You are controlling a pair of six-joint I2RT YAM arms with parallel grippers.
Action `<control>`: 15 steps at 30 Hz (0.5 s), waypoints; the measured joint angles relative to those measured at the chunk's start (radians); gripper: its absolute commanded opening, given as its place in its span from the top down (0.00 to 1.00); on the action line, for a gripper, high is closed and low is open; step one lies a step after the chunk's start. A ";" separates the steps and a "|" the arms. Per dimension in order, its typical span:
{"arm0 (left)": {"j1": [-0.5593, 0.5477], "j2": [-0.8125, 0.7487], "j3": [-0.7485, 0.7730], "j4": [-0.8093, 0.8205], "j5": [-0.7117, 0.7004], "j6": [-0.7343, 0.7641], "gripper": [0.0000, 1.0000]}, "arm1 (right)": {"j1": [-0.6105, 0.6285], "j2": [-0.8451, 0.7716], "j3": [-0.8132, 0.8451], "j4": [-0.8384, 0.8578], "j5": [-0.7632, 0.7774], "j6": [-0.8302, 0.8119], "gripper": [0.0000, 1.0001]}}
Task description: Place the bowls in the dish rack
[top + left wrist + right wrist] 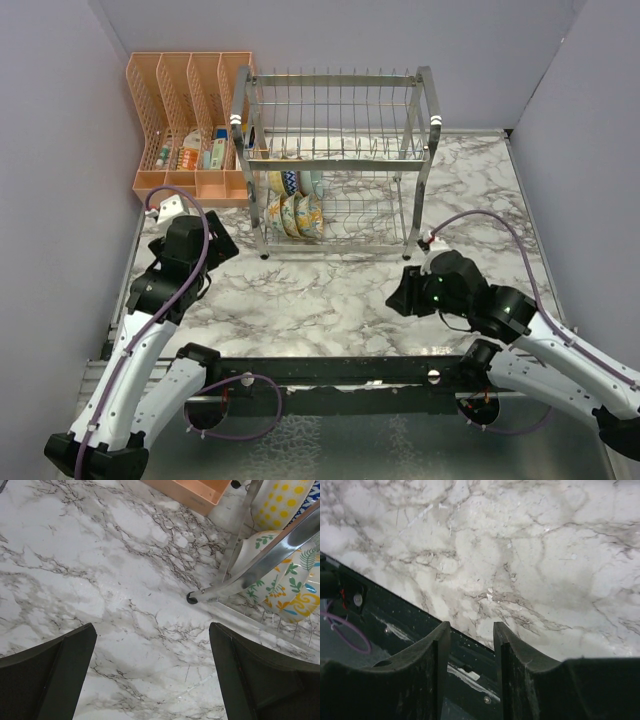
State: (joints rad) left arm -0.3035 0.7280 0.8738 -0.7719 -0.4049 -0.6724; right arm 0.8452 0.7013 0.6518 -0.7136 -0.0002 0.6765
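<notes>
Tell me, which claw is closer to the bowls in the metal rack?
Left. The left claw sits just off the rack's front-left corner, beside the bowls. The right claw is farther away, near the table's front edge.

Shiny chrome dish rack point(335, 160), marble-look table point(340, 295)

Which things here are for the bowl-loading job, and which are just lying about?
For the job: the small round patterned ceramic bowls, standing in the lower tier of the large chrome wire dish rack; the left gripper and right gripper, both empty.
Just lying about: the peach plastic slotted organizer beside the rack; the small items inside it.
</notes>
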 measured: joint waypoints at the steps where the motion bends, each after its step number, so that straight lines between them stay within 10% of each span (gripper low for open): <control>1: 0.000 0.004 -0.002 0.000 -0.002 0.000 0.01 | 0.000 -0.008 0.014 -0.013 0.034 0.009 0.59; 11: 0.000 0.001 -0.007 0.011 -0.008 0.013 0.01 | 0.000 0.124 0.195 -0.056 0.251 -0.005 0.42; 15: 0.000 -0.011 -0.007 0.016 -0.007 0.027 0.01 | 0.000 0.119 0.197 -0.057 0.305 -0.025 0.21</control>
State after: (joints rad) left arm -0.3035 0.7166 0.8669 -0.7559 -0.4122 -0.6456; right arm 0.8452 0.8204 0.8490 -0.7704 0.3046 0.6514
